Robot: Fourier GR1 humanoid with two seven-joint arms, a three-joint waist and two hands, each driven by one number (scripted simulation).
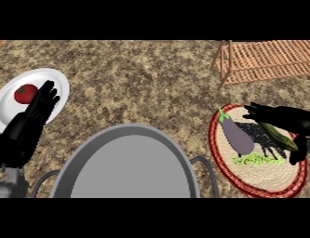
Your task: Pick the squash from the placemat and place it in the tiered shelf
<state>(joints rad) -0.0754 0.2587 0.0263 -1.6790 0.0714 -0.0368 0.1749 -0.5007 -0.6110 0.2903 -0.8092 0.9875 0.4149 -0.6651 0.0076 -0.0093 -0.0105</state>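
A long green squash point(281, 136) lies slanted over the right part of the round woven placemat point(267, 179) with its red rim. My right hand point(288, 118) is on top of the squash. Its fingers reach left past the squash's upper end and its thumb point(297, 155) comes down on the right side, so the hand curls round the squash. The squash's upper end shows just below the fingers. The hand's dark shadow falls on the mat just left of the squash. The wooden tiered shelf point(274, 60) stands at the back right. My left hand point(33, 116) rests open at the left, fingers up.
A purple eggplant point(236, 135) lies on the placemat left of the squash. A white plate point(57, 81) with a red tomato point(25, 93) is at the far left, partly behind my left hand. A large grey pot point(126, 165) with side handles fills the front middle.
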